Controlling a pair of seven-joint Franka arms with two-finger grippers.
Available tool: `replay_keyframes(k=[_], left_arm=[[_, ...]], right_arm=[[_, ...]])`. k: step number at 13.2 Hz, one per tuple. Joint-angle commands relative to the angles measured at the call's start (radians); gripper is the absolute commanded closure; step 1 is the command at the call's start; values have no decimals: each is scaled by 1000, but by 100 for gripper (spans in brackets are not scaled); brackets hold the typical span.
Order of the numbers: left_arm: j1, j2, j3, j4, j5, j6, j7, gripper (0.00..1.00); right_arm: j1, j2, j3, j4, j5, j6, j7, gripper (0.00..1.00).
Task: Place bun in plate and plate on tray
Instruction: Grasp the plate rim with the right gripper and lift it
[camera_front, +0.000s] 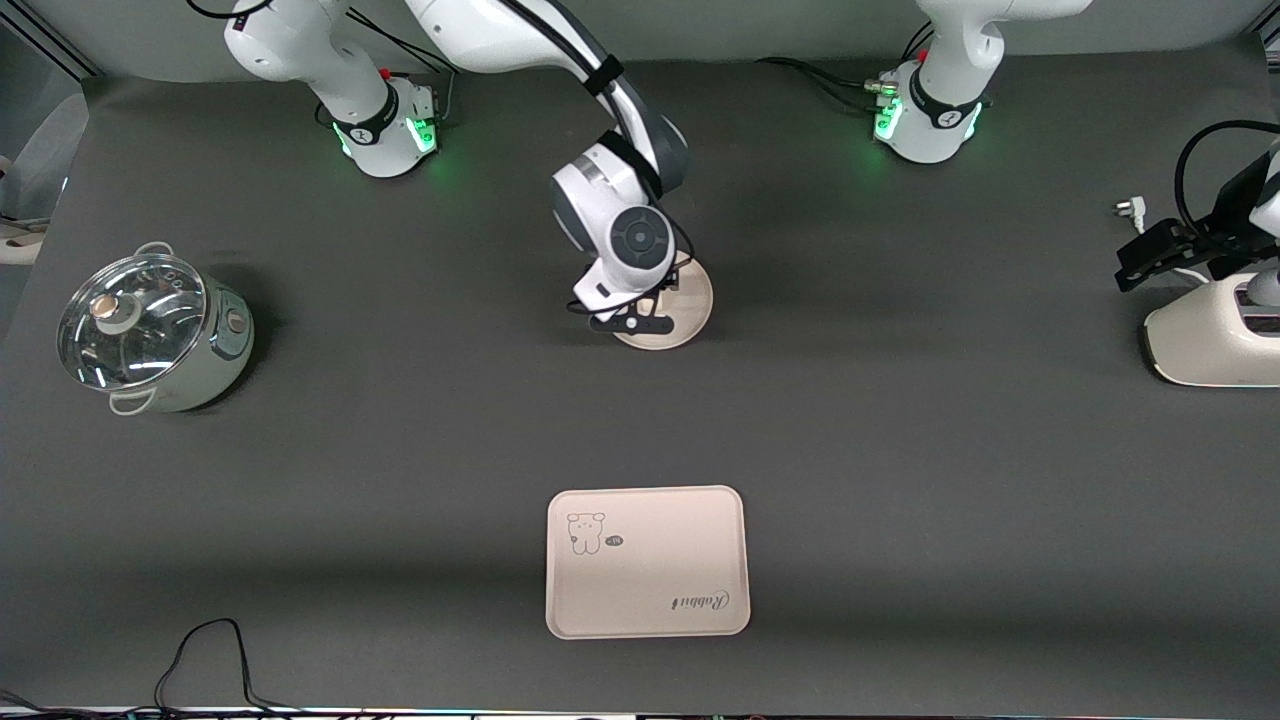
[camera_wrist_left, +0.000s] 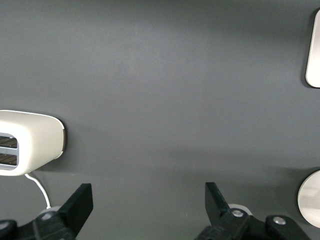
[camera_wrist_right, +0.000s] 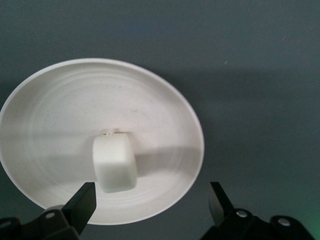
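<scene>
The bun lies loose in the round cream-white plate, free of the fingers. My right gripper is open and hangs low over the plate's rim, one finger over the plate beside the bun and the other over bare table. In the front view the right gripper covers much of the plate and hides the bun. The tray with the "Rabbit" script lies nearer the front camera than the plate. My left gripper is open and empty, and waits over the toaster at the left arm's end of the table.
A white toaster with a cord stands at the left arm's end. A pot with a glass lid stands at the right arm's end. A black cable loops at the table's front edge. The left wrist view shows the toaster and the tray's edge.
</scene>
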Motion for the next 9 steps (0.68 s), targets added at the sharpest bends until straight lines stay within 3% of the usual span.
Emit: replay_keyframes(k=[1,5,9], left_arm=[[4,13,-1,32,-11,-17,6,0],[4,11,-1,32,-13,-23,7,0],[6,13,1,29,-13,-23,7,0]], right_arm=[[4,-75,-21,-102,7,30,-155,0],[83,-127,-19,-362,15,388,-218,0],[94,-124,-16,-401,18,430,-261,1]])
